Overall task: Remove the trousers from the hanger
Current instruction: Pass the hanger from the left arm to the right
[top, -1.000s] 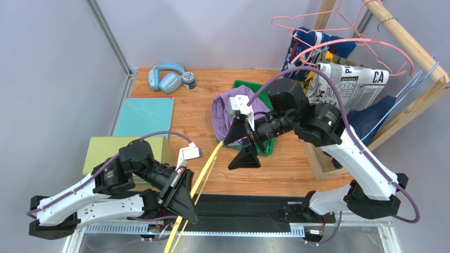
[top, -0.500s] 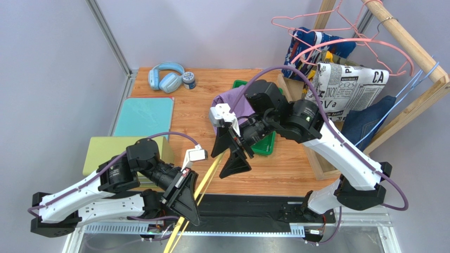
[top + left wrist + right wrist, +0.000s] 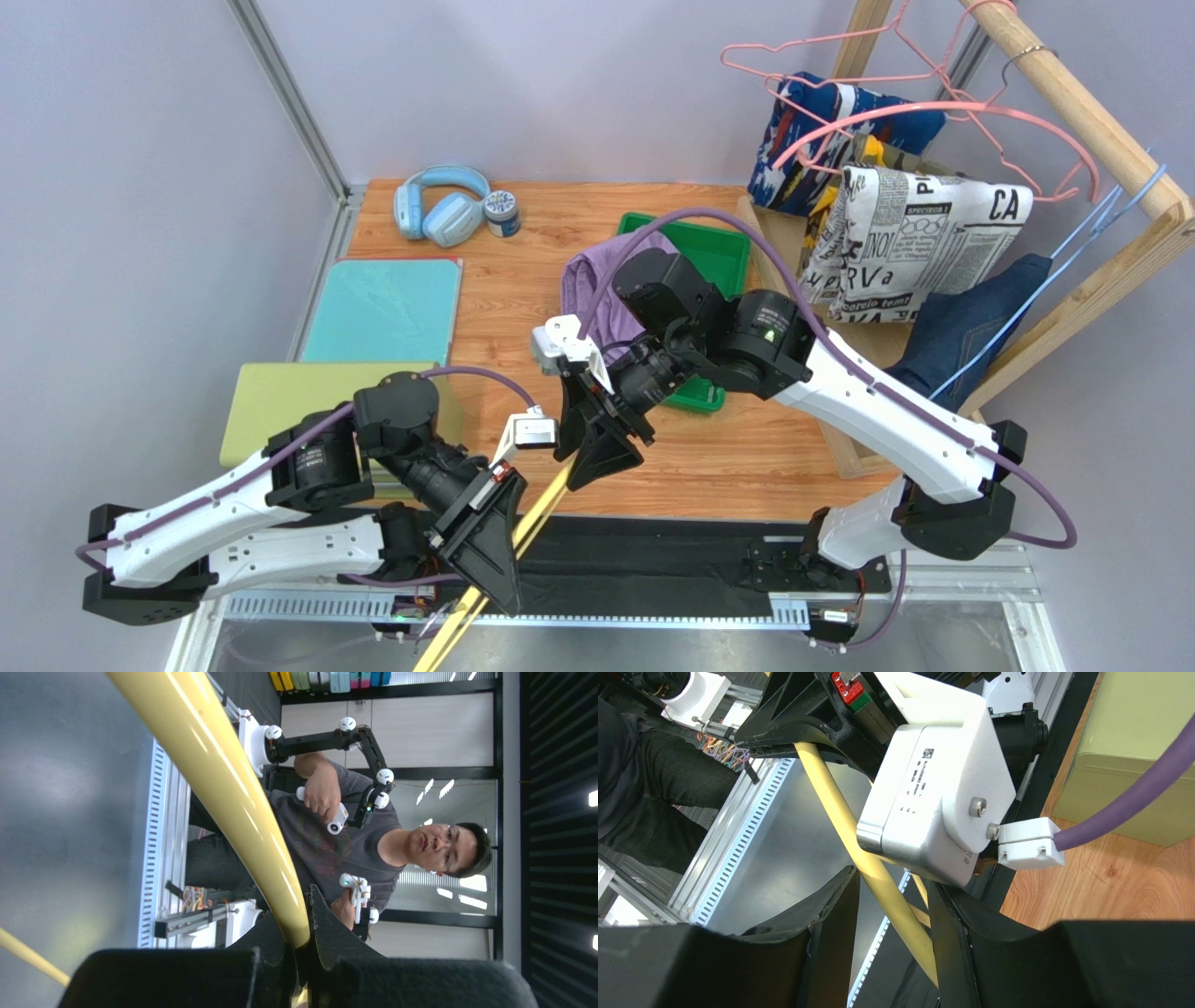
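Beside the hanger (image 3: 544, 501), pinched by the left claw (image 3: 491, 553), the right claw (image 3: 596, 445) had arrived, part-spread around it; purple trousers (image 3: 601, 280) lay freed.

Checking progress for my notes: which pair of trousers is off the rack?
The plain purple pair, crumpled in the green tray, partly over its edge; the newsprint pair, denim pair and abstract-print pair hang on the wooden rack.

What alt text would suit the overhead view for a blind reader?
The left gripper clamps a yellow hanger while the right gripper straddles it. Purple trousers lie behind them; other trousers hang on a wooden rack at right.
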Action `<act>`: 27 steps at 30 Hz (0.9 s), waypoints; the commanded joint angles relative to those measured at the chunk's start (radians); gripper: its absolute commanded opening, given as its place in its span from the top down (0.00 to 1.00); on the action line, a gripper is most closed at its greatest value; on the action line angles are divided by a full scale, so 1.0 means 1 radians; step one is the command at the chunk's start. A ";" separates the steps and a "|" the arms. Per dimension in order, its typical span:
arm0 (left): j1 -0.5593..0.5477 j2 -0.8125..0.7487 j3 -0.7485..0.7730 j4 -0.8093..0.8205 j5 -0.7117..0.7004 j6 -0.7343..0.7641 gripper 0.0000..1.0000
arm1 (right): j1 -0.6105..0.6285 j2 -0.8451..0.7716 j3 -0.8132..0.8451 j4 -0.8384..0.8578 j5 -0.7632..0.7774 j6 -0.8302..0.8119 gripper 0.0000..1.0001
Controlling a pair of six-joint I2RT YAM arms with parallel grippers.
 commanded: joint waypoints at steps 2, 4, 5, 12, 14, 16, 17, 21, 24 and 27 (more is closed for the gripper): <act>0.008 -0.019 0.085 0.138 -0.034 0.034 1.00 | 0.063 -0.050 -0.085 0.042 -0.015 0.033 0.54; 0.008 -0.025 0.086 0.137 -0.036 0.036 1.00 | 0.073 -0.065 -0.120 0.079 -0.003 0.040 0.54; 0.008 -0.028 0.085 0.137 -0.040 0.034 1.00 | 0.080 -0.068 -0.126 0.089 0.005 0.045 0.55; 0.008 -0.031 0.092 0.143 -0.049 0.036 1.00 | 0.109 -0.106 -0.188 0.162 0.089 0.057 0.68; 0.008 -0.028 0.099 0.144 -0.054 0.037 1.00 | 0.126 -0.123 -0.214 0.175 0.110 0.056 0.79; 0.010 -0.027 0.106 0.146 -0.065 0.039 1.00 | 0.143 -0.140 -0.241 0.211 0.135 0.056 0.91; 0.010 -0.024 0.108 0.146 -0.066 0.039 1.00 | 0.163 -0.161 -0.266 0.223 0.173 0.057 1.00; 0.010 -0.021 0.112 0.114 -0.123 0.028 0.94 | 0.215 -0.215 -0.301 0.248 0.285 0.048 1.00; 0.010 -0.022 0.109 0.068 -0.187 0.033 0.79 | 0.223 -0.284 -0.367 0.305 0.276 0.083 1.00; 0.010 -0.031 0.099 0.095 -0.221 0.031 0.52 | 0.223 -0.349 -0.421 0.362 0.264 0.111 1.00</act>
